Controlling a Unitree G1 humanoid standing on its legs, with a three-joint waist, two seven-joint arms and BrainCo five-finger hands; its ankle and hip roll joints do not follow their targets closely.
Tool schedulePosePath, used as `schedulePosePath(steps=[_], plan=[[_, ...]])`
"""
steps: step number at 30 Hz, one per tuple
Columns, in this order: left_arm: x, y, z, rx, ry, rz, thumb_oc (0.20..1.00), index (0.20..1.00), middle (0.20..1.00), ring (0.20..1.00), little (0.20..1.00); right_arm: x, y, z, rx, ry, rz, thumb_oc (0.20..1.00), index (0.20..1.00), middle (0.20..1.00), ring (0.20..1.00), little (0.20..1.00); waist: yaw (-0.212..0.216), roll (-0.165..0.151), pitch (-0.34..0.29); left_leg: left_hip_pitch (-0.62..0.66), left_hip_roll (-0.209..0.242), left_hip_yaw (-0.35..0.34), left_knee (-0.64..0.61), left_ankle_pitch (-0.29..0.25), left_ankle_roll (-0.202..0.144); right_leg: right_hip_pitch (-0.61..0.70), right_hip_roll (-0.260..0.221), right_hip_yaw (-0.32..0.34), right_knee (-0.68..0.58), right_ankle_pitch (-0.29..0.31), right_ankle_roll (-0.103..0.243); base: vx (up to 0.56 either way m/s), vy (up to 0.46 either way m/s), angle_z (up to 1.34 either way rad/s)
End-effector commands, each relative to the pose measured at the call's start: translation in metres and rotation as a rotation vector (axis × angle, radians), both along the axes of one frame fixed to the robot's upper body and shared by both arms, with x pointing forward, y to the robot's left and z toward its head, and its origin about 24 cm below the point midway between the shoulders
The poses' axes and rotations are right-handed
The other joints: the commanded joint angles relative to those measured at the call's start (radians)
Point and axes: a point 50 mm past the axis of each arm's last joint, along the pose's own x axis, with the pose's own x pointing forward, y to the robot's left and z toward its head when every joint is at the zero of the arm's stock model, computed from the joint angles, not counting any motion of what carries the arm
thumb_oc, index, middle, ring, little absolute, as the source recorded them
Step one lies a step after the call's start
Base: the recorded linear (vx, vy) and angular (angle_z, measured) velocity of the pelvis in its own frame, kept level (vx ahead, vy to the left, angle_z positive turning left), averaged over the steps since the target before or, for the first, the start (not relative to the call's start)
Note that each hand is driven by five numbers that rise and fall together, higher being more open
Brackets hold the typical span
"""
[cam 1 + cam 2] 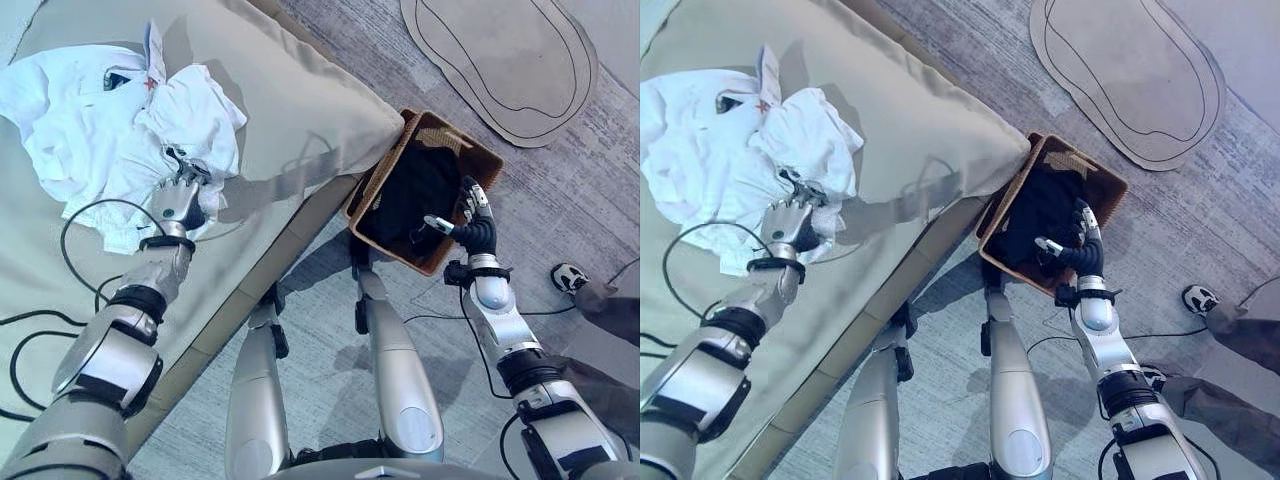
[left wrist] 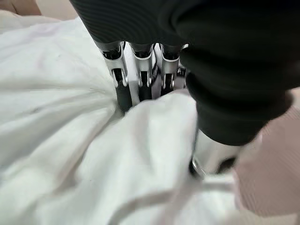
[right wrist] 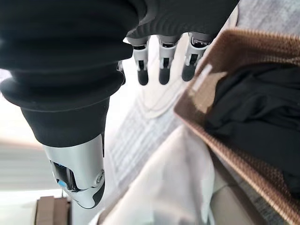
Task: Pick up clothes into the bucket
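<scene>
While our left hand (image 1: pixel 178 198) works into the white garment (image 1: pixel 90 140) heaped on the beige cushion (image 1: pixel 300 110), we judge the step in hand to be securing a grasp for the lift. To do it well, we should gather a thick fold between fingers and thumb, not a thin edge, so the whole bundle rises free of the cushion before it travels toward the wicker basket (image 1: pixel 480 150). In the left wrist view our fingers (image 2: pixel 123 96) lie side by side with dark tips pressed into the cloth, which bunches up against the thumb; we read this as a hand still open, just starting to close on the fabric. Our left arm reaches forward over the cushion. Our right hand (image 1: pixel 468 222) hovers over the basket's near edge, fingers loosely extended and holding nothing, above the dark clothing (image 1: pixel 420 190) already inside.
</scene>
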Motion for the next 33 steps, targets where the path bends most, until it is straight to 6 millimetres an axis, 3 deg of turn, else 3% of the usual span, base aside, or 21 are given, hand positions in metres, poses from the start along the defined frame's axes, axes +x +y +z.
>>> schedulePosePath(steps=[1,9,16,17,18,19,22,26,27,28,33], plan=[[-0.025,0.036,-0.037,0.016,0.224,0.149,0.2,0.2,0.2,0.2,0.2,-0.006,-0.005,0.019,-0.007,-0.092,0.019,1.0,1.0,1.0,1.0,1.0,-0.013,-0.021,-0.053,-0.112,0.025,-0.045,0.106,0.0,0.009,-0.024,-0.076,0.012,0.142,-0.073,0.079,0.0,0.0,0.0],[-0.028,0.033,-0.044,-0.044,0.218,0.123,0.2,0.2,0.2,0.2,0.2,-0.007,-0.004,0.014,-0.012,-0.077,0.016,1.0,1.0,1.0,1.0,1.0,-0.011,-0.02,-0.072,-0.106,0.018,-0.046,0.1,0.0,0.009,-0.021,-0.076,0.013,0.137,-0.068,0.079,0.0,0.01,-0.02],[-0.041,0.025,-0.07,-0.112,0.244,0.105,0.2,0.2,0.2,0.2,0.2,-0.01,0.0,0.001,-0.023,-0.029,0.03,1.0,1.0,1.0,1.0,1.0,0.006,-0.02,-0.097,0.015,0.012,-0.048,0.024,0.016,0.003,0.088,-0.086,-0.003,0.094,-0.062,0.083,0.02,0.0,0.0],[-0.043,0.02,-0.074,-0.158,0.233,0.093,0.2,0.2,0.2,0.2,0.2,-0.01,-0.001,-0.001,-0.026,-0.019,0.026,1.0,1.0,1.0,1.0,1.0,0.014,-0.017,-0.105,0.047,0.011,-0.048,0.004,0.019,0.002,0.119,-0.09,-0.009,0.083,-0.062,0.084,0.11,-0.011,0.01],[-0.044,0.01,-0.076,-0.339,0.154,0.072,0.2,0.2,0.2,0.2,0.2,-0.013,-0.003,-0.005,-0.027,-0.006,0.013,1.0,1.0,1.0,1.0,1.0,0.03,-0.012,-0.115,0.105,0.006,-0.053,-0.031,0.025,0.002,0.176,-0.096,-0.017,0.061,-0.059,0.086,0.08,-0.012,0.02],[-0.045,0.011,-0.076,-0.339,0.154,0.073,0.2,0.2,0.2,0.2,0.2,-0.013,-0.003,-0.005,-0.027,-0.006,0.014,1.0,1.0,1.0,1.0,1.0,0.027,-0.012,-0.116,0.106,0.005,-0.054,-0.037,0.031,0.002,0.177,-0.098,-0.018,0.056,-0.055,0.086,0.1,-0.023,0.04],[-0.056,-0.008,-0.059,-0.56,-0.042,-0.081,0.2,0.2,0.2,0.2,0.2,-0.022,-0.014,-0.016,-0.054,0.038,-0.027,1.0,1.0,1.0,1.0,1.0,0.071,0.004,-0.141,0.223,-0.003,-0.067,-0.102,0.036,0.001,0.312,-0.107,-0.046,-0.004,-0.054,0.089,0.1,-0.04,0.07],[-0.073,-0.017,-0.039,-0.602,-0.148,-0.203,0.2,0.2,0.2,0.2,0.2,-0.027,-0.016,-0.021,-0.104,0.067,-0.021,1.0,1.0,1.0,1.0,1.0,0.098,0.013,-0.165,0.287,-0.007,-0.08,-0.147,0.049,-0.001,0.395,-0.108,-0.071,-0.056,-0.047,0.091,0.07,-0.043,0.24],[-0.077,-0.02,-0.029,-0.645,-0.196,-0.242,0.2,0.2,0.2,0.2,0.2,-0.029,-0.014,-0.025,-0.094,0.079,-0.01,1.0,1.0,1.0,1.0,1.0,0.109,0.016,-0.177,0.309,-0.005,-0.083,-0.16,0.047,-0.004,0.421,-0.106,-0.077,-0.074,-0.046,0.092,0.03,-0.026,0.17],[-0.082,-0.018,-0.033,-0.677,-0.198,-0.237,0.2,0.2,0.2,0.2,0.2,-0.029,-0.012,-0.029,-0.085,0.096,0.005,1.0,1.0,1.0,1.0,1.0,0.113,0.016,-0.189,0.32,-0.006,-0.084,-0.173,0.055,-0.003,0.434,-0.104,-0.082,-0.091,-0.038,0.09,0.05,-0.028,0.17],[-0.092,-0.032,0.007,-0.757,-0.349,-0.399,0.2,0.2,0.2,0.2,0.2,-0.028,0.004,-0.032,-0.077,0.115,0.093,1.0,1.0,1.0,1.0,1.0,0.136,0.021,-0.247,0.39,-0.008,-0.074,-0.237,0.063,-0.01,0.507,-0.095,-0.107,-0.175,-0.012,0.093,0.04,-0.01,0.13]])
